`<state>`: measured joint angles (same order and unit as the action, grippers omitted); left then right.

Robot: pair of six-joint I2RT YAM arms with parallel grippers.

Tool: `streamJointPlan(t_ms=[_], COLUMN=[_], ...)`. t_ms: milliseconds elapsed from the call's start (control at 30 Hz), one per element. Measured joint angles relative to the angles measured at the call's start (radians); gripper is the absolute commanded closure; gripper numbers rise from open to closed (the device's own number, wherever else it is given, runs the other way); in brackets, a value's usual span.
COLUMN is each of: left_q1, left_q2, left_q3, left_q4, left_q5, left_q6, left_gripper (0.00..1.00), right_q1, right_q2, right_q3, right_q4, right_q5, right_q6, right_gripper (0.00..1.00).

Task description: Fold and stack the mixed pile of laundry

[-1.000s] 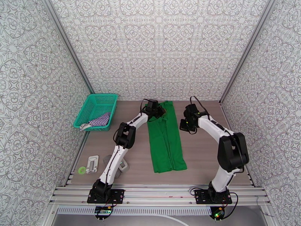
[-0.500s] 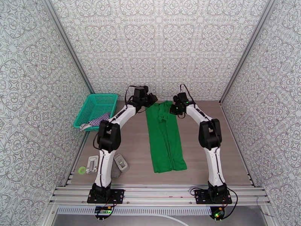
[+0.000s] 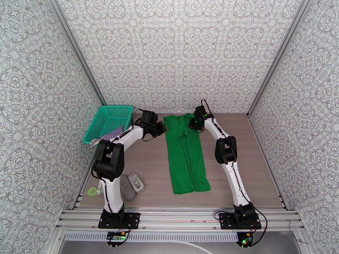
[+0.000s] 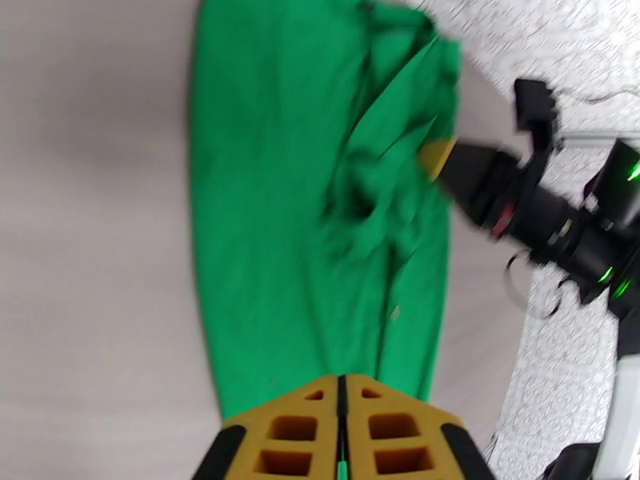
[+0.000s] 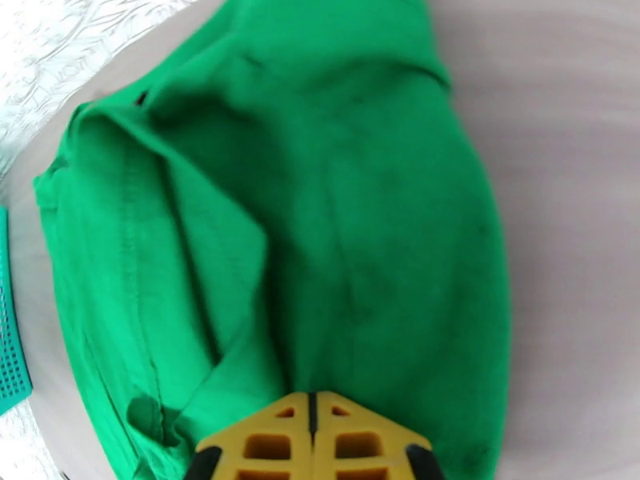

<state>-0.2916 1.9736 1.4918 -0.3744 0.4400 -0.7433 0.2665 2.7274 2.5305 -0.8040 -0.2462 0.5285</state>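
the green shirt (image 3: 186,159) is laid flat on the table (image 3: 241,157); the striped top (image 3: 112,135) is contained in the basket (image 3: 115,107). the left gripper (image 3: 162,129) is closed beside the shirt's far-left edge, the right gripper (image 3: 192,125) closed at its far-right edge.

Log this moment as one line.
green shirt folded narrow, lying lengthwise | left gripper shut at its far left corner | right gripper shut at its far right corner | striped top in teal basket

green shirt (image 3: 186,157): soft matt cloth, creased at the far end
striped top (image 3: 112,134): thin cloth, matt
basket (image 3: 96,123): teal plastic mesh, slight sheen
table (image 3: 258,166): wood-grain, smooth, matt
near rail (image 3: 178,217): bare ribbed metal, dull shine
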Motion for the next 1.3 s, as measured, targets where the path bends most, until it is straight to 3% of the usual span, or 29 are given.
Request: streamJointPlan(t_ms=[300,600,667,867,1000,1200,1300], left_q1=[-0.076,-0.224,-0.264,-0.347,-0.426,-0.481,-0.489], left_q2=[-0.132,-0.231,-0.261,-0.319,-0.328,-0.382,-0.391], left_q3=[-0.198,-0.345,-0.389,-0.493,-0.545,-0.667,-0.685], left_q4=[-0.014,-0.081,-0.095,-0.121,-0.113,-0.089,-0.084], left_q5=[0.002,0.011,0.012,0.016,0.019,-0.020,-0.062], left_q6=[0.015,0.069,0.067,0.058,0.025,-0.048,-0.068], left_gripper=[0.76,0.58,0.57,0.48,0.48,0.47,0.45], right_q1=[-0.060,-0.124,-0.123,-0.117,-0.117,-0.102,-0.071], right_q2=[-0.036,-0.093,-0.201,-0.763,-1.085,-1.250,-1.311], right_q3=[-0.036,-0.067,-0.206,-0.832,-1.198,-1.569,-1.668], right_q4=[-0.050,-0.101,-0.090,0.037,0.086,0.074,0.053], right_q5=[0.084,0.046,0.039,-0.005,-0.042,-0.086,-0.093], right_q6=[0.024,-0.006,-0.012,-0.018,-0.021,-0.024,-0.029], right_gripper=[1.00,1.00,0.99,0.76,0.75,0.75,0.75])
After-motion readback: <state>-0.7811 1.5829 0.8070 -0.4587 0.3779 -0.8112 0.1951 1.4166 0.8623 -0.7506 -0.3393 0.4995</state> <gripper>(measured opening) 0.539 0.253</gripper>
